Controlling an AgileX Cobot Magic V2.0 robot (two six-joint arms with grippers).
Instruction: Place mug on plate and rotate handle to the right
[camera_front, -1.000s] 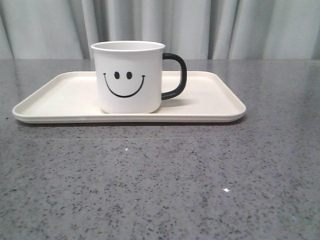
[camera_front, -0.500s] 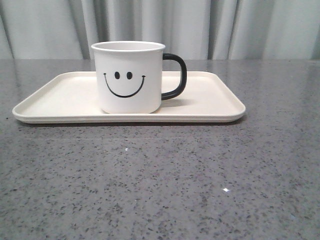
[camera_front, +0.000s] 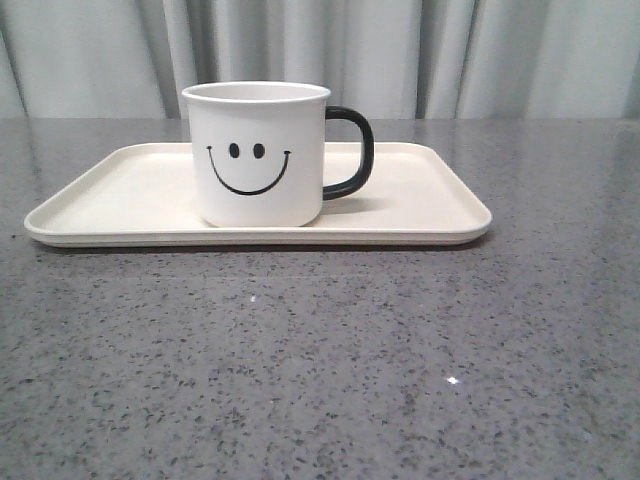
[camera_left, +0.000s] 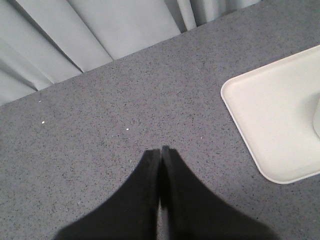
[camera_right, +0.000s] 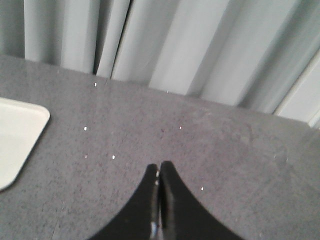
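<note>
Grippers both pinched closed, left gripper (camera_left: 160, 150) and right gripper (camera_right: 159, 165) holding nothing, over bare table (camera_front: 320, 370) beside the plate (camera_front: 120, 195).

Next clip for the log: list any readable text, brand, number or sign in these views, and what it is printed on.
No words, brands or numbers are readable in any view.
The only printed mark: a black smiley face, two oval eyes and a curved grin, on the side of the white mug, which stands on the plate.
The plate, the grey table and the curtain are unmarked.
</note>
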